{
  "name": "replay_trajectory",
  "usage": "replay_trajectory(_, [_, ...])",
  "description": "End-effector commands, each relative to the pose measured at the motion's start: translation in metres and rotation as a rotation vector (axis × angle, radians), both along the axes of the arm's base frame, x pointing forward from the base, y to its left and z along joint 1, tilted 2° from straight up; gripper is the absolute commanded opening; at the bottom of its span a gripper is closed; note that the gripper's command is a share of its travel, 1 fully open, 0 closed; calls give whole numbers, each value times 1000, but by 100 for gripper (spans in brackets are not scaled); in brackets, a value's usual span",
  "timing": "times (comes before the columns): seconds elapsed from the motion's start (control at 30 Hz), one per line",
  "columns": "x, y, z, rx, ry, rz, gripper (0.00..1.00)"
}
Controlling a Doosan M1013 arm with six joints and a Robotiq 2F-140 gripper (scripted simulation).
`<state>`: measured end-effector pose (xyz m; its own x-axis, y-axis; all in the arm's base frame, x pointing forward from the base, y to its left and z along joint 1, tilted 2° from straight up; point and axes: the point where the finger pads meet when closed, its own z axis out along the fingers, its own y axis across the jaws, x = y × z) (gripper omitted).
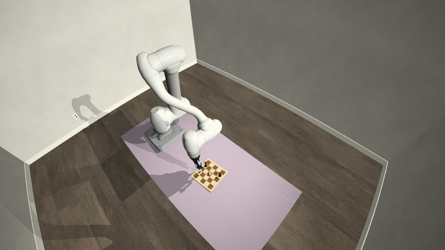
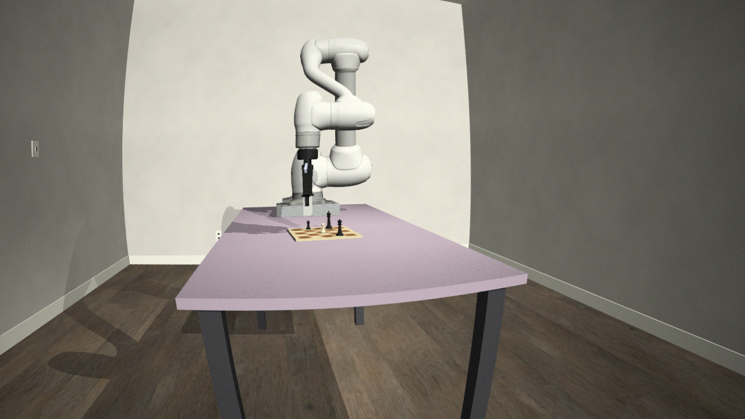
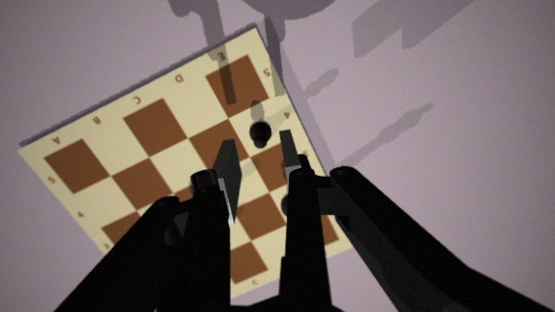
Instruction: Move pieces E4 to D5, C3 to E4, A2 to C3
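A small chessboard [image 1: 211, 187] [image 2: 301, 237] [image 3: 78, 166] lies on the purple table. A black pawn [image 2: 308, 224] [image 3: 260, 130] stands upright on E4, near the board's edge. My gripper [image 1: 198, 168] [image 2: 307, 204] [image 3: 259, 152] hangs above this pawn with its fingers partly closed. A gap is left between them and nothing is in it. A white piece [image 1: 209, 173] [image 2: 322, 227] and two taller black pieces [image 1: 205, 163] [image 2: 328, 219] [image 1: 219, 175] [image 2: 339, 227] stand upright elsewhere on the board. In the wrist view one dark piece [image 3: 284, 204] is half hidden behind the right finger.
The purple table [image 1: 241, 212] [image 2: 338, 270] carries the board and the robot's grey base [image 1: 166, 140] [image 2: 291, 209]. The board sits near the middle of the table. Wooden floor and walls surround the table.
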<state>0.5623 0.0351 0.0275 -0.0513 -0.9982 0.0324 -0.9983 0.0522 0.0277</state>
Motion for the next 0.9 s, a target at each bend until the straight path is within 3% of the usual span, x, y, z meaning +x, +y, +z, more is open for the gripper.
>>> replay_trajectory(0.0, [0, 0, -3, 0, 0, 0, 20])
replay_trajectory(0.87, [0, 0, -12, 0, 0, 0, 20])
